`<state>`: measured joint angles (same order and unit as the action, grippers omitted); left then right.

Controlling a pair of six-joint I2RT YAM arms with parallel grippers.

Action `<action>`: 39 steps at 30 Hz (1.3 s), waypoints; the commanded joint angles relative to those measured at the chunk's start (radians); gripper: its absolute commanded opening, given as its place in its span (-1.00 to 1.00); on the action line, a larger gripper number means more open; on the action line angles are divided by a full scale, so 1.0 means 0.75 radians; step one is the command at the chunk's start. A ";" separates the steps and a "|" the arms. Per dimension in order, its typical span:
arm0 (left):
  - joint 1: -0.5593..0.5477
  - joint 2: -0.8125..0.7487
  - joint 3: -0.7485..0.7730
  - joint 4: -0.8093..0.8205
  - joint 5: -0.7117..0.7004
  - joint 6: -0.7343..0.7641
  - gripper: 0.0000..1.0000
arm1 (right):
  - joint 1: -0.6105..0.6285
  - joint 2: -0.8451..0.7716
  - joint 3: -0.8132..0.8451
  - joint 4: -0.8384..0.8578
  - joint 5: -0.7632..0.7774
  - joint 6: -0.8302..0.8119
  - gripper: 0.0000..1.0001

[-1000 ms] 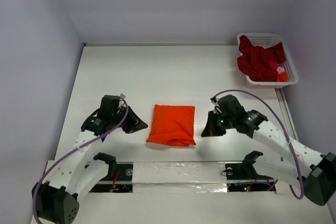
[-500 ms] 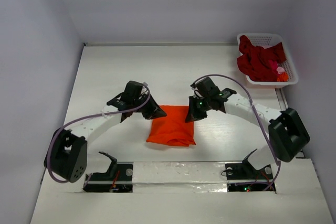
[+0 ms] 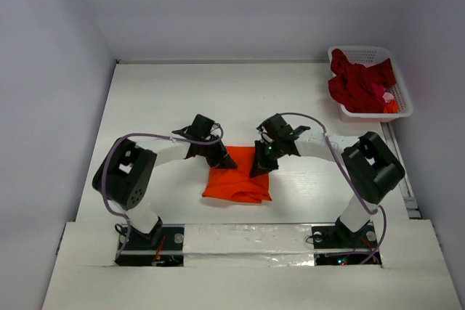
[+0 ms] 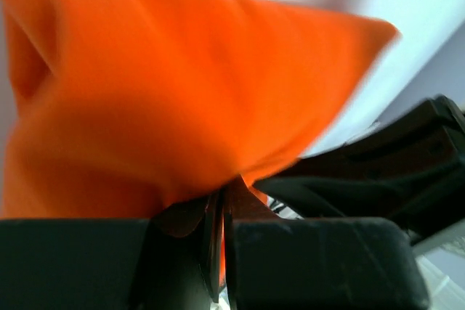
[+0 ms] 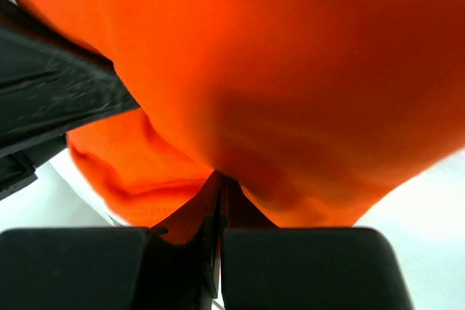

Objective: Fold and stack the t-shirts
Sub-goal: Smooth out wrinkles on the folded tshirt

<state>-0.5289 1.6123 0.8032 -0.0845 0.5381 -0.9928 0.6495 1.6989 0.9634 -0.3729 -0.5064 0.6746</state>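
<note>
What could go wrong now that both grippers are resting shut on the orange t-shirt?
1. The left gripper and right gripper each rest shut fingertips on the middle of the orange t-shirt. On a lift, the cloth may slip free, or only the top layer may come up, undoing the fold.
2. The two grippers sit close together, so they may bump if they move inward.
</note>
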 commanded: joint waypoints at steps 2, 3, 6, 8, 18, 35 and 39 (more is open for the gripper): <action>-0.005 0.147 0.044 0.078 0.047 0.025 -1.00 | 0.009 0.044 0.006 0.088 -0.024 0.019 -1.00; -0.005 0.173 0.062 0.084 0.050 0.029 -1.00 | 0.009 0.054 0.016 0.086 -0.020 0.021 -1.00; -0.005 0.264 0.105 0.096 0.050 0.035 -1.00 | 0.009 0.091 0.094 0.047 0.000 0.017 -1.00; -0.005 0.305 0.119 0.104 0.041 0.021 -1.00 | 0.009 0.113 0.135 0.023 0.029 0.015 -1.00; 0.008 0.448 0.332 0.053 0.031 0.041 -1.00 | -0.052 0.271 0.364 -0.057 0.053 -0.016 -1.00; 0.231 0.442 0.436 -0.116 -0.045 0.176 -1.00 | -0.193 0.328 0.558 -0.231 0.129 -0.143 -1.00; 0.231 0.442 0.465 -0.116 -0.042 0.172 -1.00 | -0.205 0.363 0.613 -0.255 0.145 -0.157 -1.00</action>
<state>-0.3592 1.9388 1.1286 -0.1184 0.5865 -0.9058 0.5003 1.9533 1.3632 -0.5407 -0.4171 0.5880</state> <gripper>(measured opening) 0.003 0.011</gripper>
